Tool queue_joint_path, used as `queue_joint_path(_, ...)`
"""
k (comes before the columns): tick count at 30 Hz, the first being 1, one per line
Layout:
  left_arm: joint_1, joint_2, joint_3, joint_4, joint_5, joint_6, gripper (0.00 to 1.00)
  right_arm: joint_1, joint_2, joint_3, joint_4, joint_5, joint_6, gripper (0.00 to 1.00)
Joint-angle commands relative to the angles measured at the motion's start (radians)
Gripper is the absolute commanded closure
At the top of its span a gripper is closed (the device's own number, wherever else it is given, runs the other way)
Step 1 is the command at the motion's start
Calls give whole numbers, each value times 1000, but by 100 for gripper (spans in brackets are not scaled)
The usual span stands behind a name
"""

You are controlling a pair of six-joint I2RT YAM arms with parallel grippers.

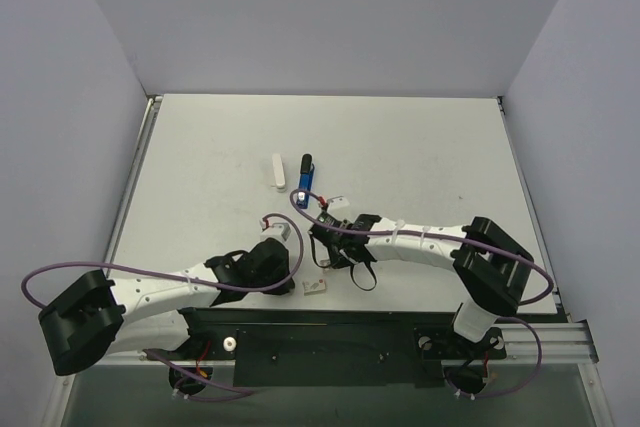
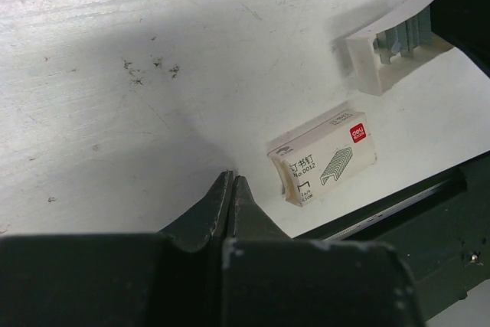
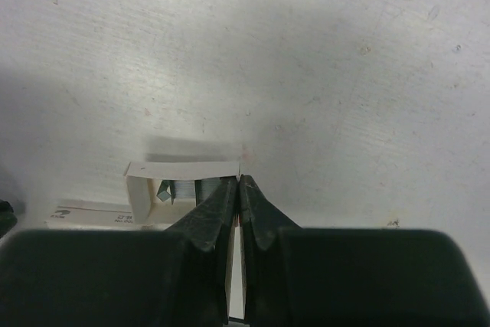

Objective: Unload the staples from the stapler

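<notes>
The blue stapler [image 1: 305,181] lies on the table with its black end pointing away, ahead of both arms. A pale stick lies just left of it. My right gripper [image 3: 240,181] is shut on the side wall of a small open white cardboard tray [image 3: 145,189] with grey spare staples inside. That tray also shows in the left wrist view [image 2: 380,55]. My left gripper [image 2: 232,179] is shut on nothing, low over the table. Both grippers sit well short of the stapler, right gripper [image 1: 325,252], left gripper [image 1: 288,265].
A printed staple box sleeve [image 2: 321,157] lies flat just right of my left fingertips, near the table's front edge [image 1: 315,287]. The black base rail [image 2: 429,212] runs close in front of it. Grey walls enclose the table on three sides.
</notes>
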Motion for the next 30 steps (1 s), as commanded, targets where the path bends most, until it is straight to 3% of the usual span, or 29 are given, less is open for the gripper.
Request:
queue_joint_path(1, -13, 10, -6, 76, -16, -25, 100, 27, -47, -34, -70, 79, 63, 100)
queue_joint_path(30, -76, 54, 4, 102, -36, -56, 100, 113, -102, -109, -80, 36, 135, 100)
